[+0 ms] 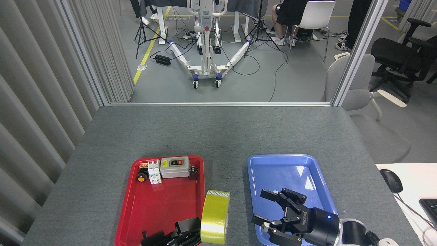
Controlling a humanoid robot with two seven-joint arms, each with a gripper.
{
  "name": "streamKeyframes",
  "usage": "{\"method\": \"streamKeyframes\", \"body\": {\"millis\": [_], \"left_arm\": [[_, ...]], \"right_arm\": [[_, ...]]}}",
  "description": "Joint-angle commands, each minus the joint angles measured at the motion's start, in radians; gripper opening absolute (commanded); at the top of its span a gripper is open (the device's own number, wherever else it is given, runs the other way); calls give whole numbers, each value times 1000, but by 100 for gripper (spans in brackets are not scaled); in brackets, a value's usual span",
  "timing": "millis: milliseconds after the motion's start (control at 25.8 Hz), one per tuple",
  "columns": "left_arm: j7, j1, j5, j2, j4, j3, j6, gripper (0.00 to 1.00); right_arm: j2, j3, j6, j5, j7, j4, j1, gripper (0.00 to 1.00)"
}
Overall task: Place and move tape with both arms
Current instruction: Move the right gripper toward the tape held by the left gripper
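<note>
The tape [215, 216], a yellow roll with a pale printed core edge, is held upright in the air over the gap between the two trays, at the red tray's right edge. My left gripper [191, 231] comes up from the bottom edge and is shut on the roll's left side; its fingertips are partly hidden behind the roll. My right gripper [263, 207] hovers over the near left part of the blue tray [283, 171]. It is open, its black fingers spread toward the tape with a short gap between them and the roll.
The red tray [164, 205] holds a grey switch box [174, 167], a white breaker [154, 172] and a small orange-capped button [141, 177] along its far end. A mouse [391, 180] and keyboard corner lie on a white desk at the right.
</note>
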State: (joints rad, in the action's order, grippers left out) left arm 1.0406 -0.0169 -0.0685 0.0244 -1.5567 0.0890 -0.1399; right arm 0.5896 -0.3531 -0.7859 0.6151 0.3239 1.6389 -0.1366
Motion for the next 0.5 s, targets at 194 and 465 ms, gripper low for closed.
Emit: {"method": "streamKeyframes", "body": {"millis": [194,465], "left_arm": [[-2,0,1,-8,1,-14,-3,0],[-2,0,1,-8,1,-14,-6,0]], "right_arm": [[-126,-38,47,127,1,-90,-74,88],[-155,-92,53,130,0,-142,-136,87]]}}
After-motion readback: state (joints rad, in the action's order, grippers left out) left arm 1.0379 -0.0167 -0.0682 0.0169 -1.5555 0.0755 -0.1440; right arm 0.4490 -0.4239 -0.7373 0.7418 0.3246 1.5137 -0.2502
